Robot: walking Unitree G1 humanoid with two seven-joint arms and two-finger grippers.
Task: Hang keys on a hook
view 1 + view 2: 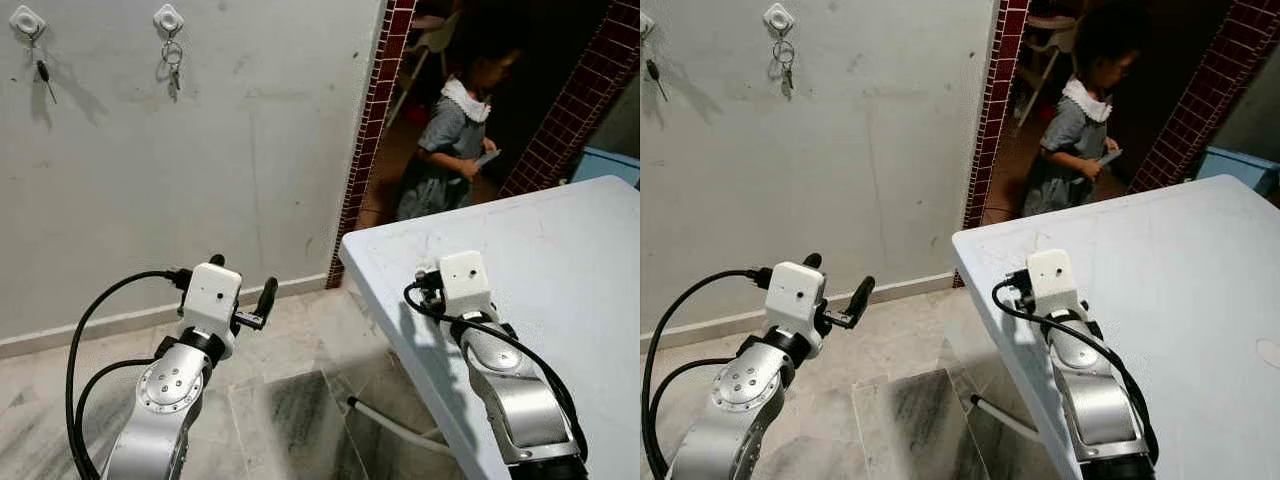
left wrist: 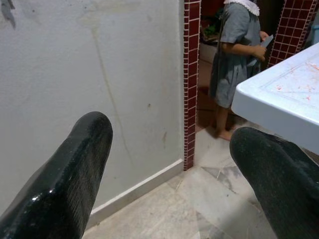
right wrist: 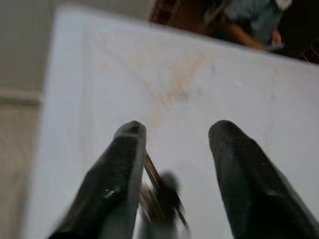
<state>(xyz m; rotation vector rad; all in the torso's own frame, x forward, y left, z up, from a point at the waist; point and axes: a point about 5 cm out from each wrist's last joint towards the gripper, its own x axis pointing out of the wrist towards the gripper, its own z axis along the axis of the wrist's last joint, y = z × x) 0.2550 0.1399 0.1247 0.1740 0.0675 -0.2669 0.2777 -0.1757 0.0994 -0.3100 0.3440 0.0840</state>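
Two white hooks are fixed high on the wall. The hook point(image 1: 168, 18) nearer the doorway carries a ring of keys point(image 1: 172, 68), and the other hook point(image 1: 27, 20) holds a single dark key point(image 1: 42, 74). My left gripper point(image 1: 243, 272) is open and empty, over the floor and well below the hooks. Over the white table point(image 1: 570, 260), my right gripper point(image 3: 178, 127) is open. A blurred bunch of keys point(image 3: 159, 196) shows between its fingers, close against one finger point(image 3: 119, 169); I cannot tell whether the keys touch the table.
A person in a grey dress point(image 1: 450, 140) stands in the dark doorway beyond the table's far corner. A red-tiled door frame point(image 1: 370, 130) borders the wall. The table's near edge runs between my arms, with a white table leg point(image 1: 395, 425) below. A marble floor point(image 1: 290, 400) lies ahead.
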